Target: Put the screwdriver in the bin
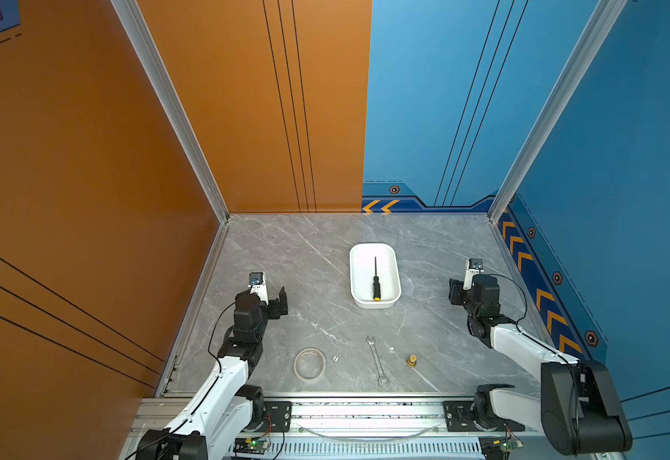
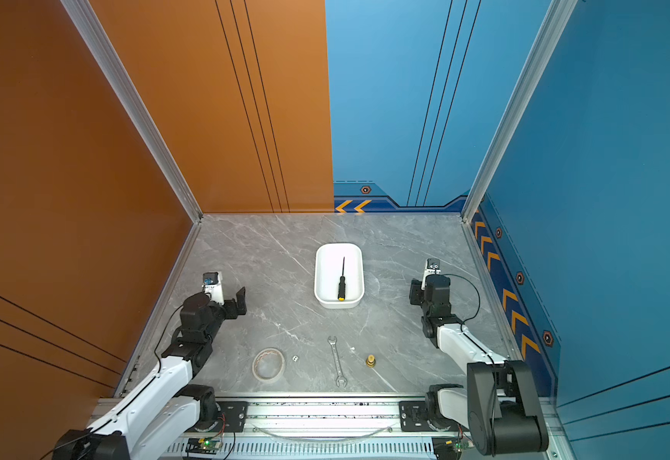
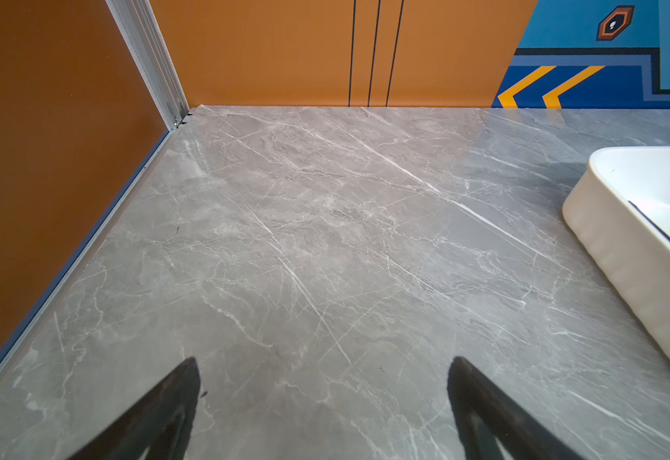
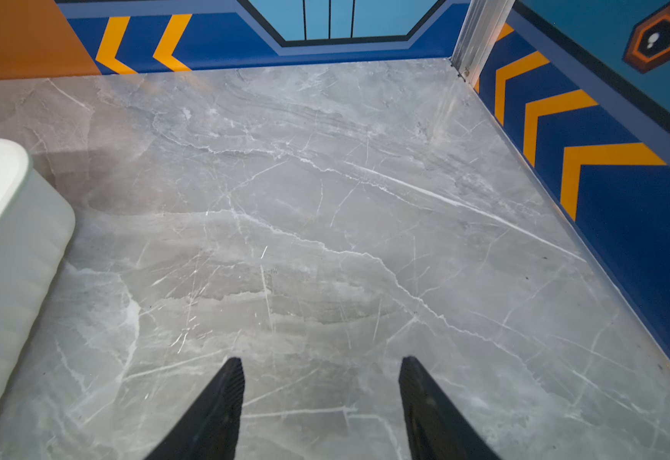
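1. Screwdriver (image 1: 376, 283): slim, with a thin dark shaft, black handle and yellow butt. In both top views it lies flat inside the bin, along the bin's length. The shaft points toward the back wall and the yellow end lies close to the near short wall. It is clear of both grippers.
2. Bin (image 1: 375, 306): shallow white rectangular tray with rounded corners. It stands on the table (image 1: 285, 255) at mid-depth, between the 2 arms.
3. Left gripper (image 3: 324, 360): jaws spread wide with only bare marble between them, holding nothing. It is to the left of the bin and apart from it. The bin's corner and a stretch of dark shaft show at the edge of the left wrist view.
4. Right gripper (image 4: 322, 360): jaws parted, the gap narrower than the left's, holding nothing. It is over bare table to the right of the bin and apart from it.
5. Wrench (image 1: 377, 360): silver, double-ended, lying flat nearer the front rail than the bin.
6. Tape ring (image 1: 309, 363): lying flat, left of the wrench.
7. Die (image 1: 335, 359): small and white, between the tape ring and the wrench, closer to the ring.
8. Brass fitting (image 1: 411, 361): small, right of the wrench.
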Robot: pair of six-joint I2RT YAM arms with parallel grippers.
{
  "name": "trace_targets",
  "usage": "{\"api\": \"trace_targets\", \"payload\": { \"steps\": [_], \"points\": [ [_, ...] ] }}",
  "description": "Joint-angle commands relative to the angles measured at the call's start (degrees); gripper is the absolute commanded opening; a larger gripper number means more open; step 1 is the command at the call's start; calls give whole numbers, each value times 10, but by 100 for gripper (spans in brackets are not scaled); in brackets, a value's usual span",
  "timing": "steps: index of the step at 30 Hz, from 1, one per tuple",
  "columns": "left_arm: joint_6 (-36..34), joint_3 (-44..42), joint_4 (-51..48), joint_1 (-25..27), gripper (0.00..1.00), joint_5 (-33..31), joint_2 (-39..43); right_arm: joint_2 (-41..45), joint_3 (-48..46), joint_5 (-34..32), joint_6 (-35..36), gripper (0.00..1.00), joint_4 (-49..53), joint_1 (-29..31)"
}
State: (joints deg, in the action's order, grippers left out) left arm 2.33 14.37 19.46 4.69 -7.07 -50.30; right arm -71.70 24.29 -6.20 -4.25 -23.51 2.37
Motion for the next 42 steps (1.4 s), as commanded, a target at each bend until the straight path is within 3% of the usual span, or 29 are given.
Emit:
{"api": "trace_targets", "payload": {
  "steps": [1, 8, 15, 25, 31, 34, 37, 42],
  "points": [
    [-37, -17, 79, -7, 98, 7, -18, -38, -20, -1, -1, 61, -121, -6],
    [-67, -34, 180, -24, 98, 60, -84, -76, -29, -13, -5, 61, -195, -12],
    [-79, -25, 274, -31, 98, 116, -184, -174, -81, -27, -10, 62, -393, -16],
    [-83, 3, 398, -33, 98, 160, -323, -169, -48, -5, -8, 63, -321, -18],
    [-62, 16, 464, -39, 98, 120, -405, -169, -42, -2, -6, 65, -311, -18],
    [-33, 72, 318, -56, 98, 89, -383, -169, -35, 1, -4, 70, -297, -18],
    [-24, 73, 336, -55, 98, 69, -393, -169, -32, 3, -3, 82, -290, -18],
    [-24, 73, 337, -55, 98, 69, -394, -169, -32, 3, -3, 89, -291, -18]
  ]
}}
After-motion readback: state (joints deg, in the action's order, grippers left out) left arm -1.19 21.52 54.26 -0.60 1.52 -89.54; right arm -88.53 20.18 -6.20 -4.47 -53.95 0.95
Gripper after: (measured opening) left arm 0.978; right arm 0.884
